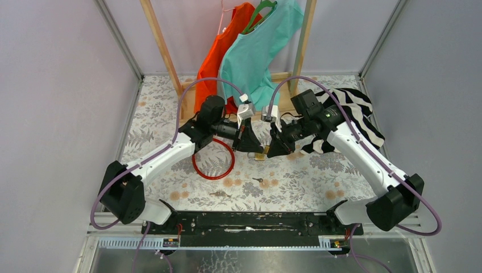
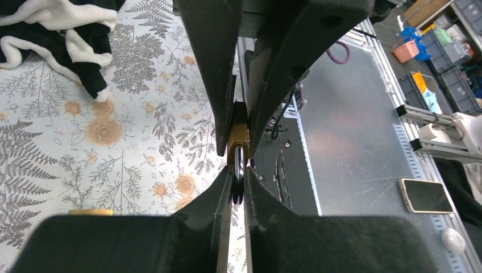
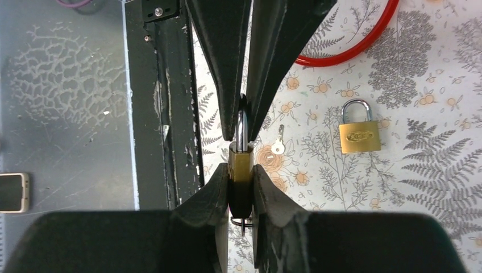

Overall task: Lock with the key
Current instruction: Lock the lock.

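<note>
Where the two arms rise from the black mounting rail point(image 1: 250, 222) at the near edge of the flower-patterned desk point(image 1: 318, 170), two loose keys lie on the print. A small key point(image 1: 258, 182) sits at about 6 o'clock from the meeting grippers, and a second key point(image 1: 219, 194) lies nearer the rail at 7 o'clock.

A red ring point(image 3: 315, 59) lies flat at 8 o'clock, partly under the left forearm.

At mid-desk the right gripper point(image 3: 241, 182) has its jaws clamped on the brass body of the padlock point(image 3: 240, 162), holding it clear of the desk. The left gripper point(image 2: 238, 190) faces it, its jaws narrow on either side of the steel shackle point(image 3: 242, 128); whether they press the shackle cannot be told. The right gripper's black fingers cover the lock's faces and hide the keyhole. A bit of metal shows below the body, too hidden to name.

A second padlock point(image 3: 359, 136) lies flat on the desk just beside the pair, its shackle closed.

At 2 o'clock a black-and-white striped cloth point(image 1: 355, 114) is heaped under the right arm. At 12 o'clock an orange garment point(image 1: 219, 51) and a teal garment point(image 1: 256, 57) hang from a wooden rack point(image 1: 161, 51), the teal hem hanging just behind the grippers.
</note>
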Robot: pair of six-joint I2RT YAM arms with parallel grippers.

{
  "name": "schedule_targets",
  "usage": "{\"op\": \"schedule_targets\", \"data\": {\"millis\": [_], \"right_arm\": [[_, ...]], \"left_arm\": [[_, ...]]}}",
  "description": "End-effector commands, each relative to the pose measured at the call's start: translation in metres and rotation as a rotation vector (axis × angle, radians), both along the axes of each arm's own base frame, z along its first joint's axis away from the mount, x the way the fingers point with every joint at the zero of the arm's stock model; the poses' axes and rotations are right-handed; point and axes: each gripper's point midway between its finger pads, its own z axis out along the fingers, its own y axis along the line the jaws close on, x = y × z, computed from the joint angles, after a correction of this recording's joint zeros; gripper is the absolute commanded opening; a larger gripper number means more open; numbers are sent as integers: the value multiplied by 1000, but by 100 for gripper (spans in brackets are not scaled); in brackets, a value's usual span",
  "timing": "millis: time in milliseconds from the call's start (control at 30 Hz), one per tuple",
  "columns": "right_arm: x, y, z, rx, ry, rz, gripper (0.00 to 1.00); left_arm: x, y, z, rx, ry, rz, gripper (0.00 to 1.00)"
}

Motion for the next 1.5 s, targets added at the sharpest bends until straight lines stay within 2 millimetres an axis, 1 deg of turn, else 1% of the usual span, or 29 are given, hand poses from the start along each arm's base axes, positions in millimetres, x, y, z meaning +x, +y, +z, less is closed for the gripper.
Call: {"op": "schedule_targets", "data": {"millis": [0, 67, 167, 300, 400, 533, 633, 767, 900, 1000, 1067, 1167, 1367, 1467], "right_arm": [[35, 13, 43, 146, -323, 21, 0], [32, 10, 45, 152, -319, 21, 0], [28, 7, 45, 164, -307, 24, 0], [23, 7, 41, 171, -284, 34, 0], [20, 9, 39, 179, -265, 45, 0], [14, 12, 37, 198, -223, 70, 0], [10, 16, 36, 214, -177, 92, 0], [4, 19, 32, 226, -116, 116, 0], [1, 23, 28, 223, -76, 127, 0], [1, 25, 28, 231, -64, 131, 0], [1, 26, 29, 232, -63, 131, 0], [1, 28, 29, 236, -52, 129, 0], [2, 30, 27, 238, -29, 119, 0], [2, 31, 27, 239, -25, 111, 1]], "left_arm": [[-25, 8, 11, -31, 95, -97, 19], [-19, 12, 16, -51, 104, -69, 23], [-11, 20, 23, -75, 111, -35, 33], [-1, 27, 30, -100, 115, 10, 43], [3, 28, 31, -105, 119, 31, 48], [9, 28, 33, -108, 119, 54, 53], [12, 28, 34, -109, 117, 68, 54], [17, 27, 32, -102, 112, 90, 54], [18, 27, 31, -95, 107, 92, 54], [18, 27, 30, -90, 106, 94, 49], [17, 26, 28, -84, 106, 92, 42], [16, 25, 25, -79, 108, 90, 36], [15, 23, 24, -76, 111, 85, 34], [14, 22, 23, -75, 113, 80, 30]]}}
